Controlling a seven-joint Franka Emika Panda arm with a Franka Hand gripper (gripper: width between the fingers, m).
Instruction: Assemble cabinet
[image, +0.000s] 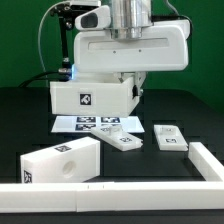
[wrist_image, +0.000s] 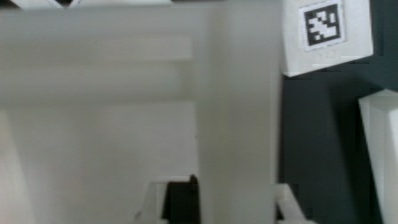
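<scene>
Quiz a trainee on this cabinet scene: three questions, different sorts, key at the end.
1. True or false: in the exterior view, the marker board lies nearer the camera than the big white box.
2. How many small flat tagged parts lie loose between the marker board and the rail?
3. The long white block lies: A) at the exterior view's front left, inside the rail; B) on top of the big white box; C) outside the rail.

Key: 1 false; 2 two; 3 A.

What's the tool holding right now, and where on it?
The white cabinet box, apparently pinched by a thin upper wall; contact itself is hidden.
</scene>
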